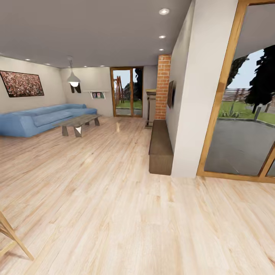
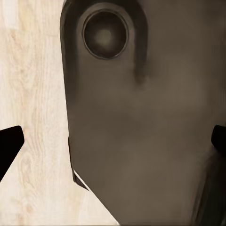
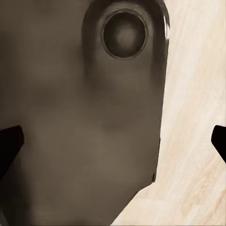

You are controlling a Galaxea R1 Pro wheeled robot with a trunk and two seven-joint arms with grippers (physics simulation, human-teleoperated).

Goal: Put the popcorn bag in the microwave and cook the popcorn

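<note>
Two open grippers over a living-room floor

Two black fingers (image 2: 9, 146) of our left gripper (image 2: 113, 143) sit at opposite edges of the left wrist view, spread wide with nothing between them. Our right gripper (image 3: 113, 141) reads the same in the right wrist view: black fingers (image 3: 9, 143) far apart, holding nothing. Behind each pair we see a dark grey-brown robot body panel (image 2: 150, 141) with a round recessed socket (image 2: 105, 34) near one end, and beside that panel a strip of pale wood-plank floor (image 2: 33, 94).

From the head view we look across that light plank floor (image 1: 114, 214) into a living room. A long blue sofa (image 1: 42, 118) stands along the far left wall under a wide dark-framed picture (image 1: 21, 84), with a low grey coffee table (image 1: 78, 122) just in front of it. A white pendant lamp (image 1: 73, 79) hangs beyond. A dark brown low bench (image 1: 160, 147) runs along a white wall that ends in a red brick column (image 1: 163, 86). A wood-framed glass door (image 1: 244, 114) at the right opens onto grass and paving. A pale wooden frame leg (image 1: 13, 236) shows at the lower left edge.

We are in the living room, and we cannot tell where the popcorn bag, microwave or kitchen worktop stand.
</note>
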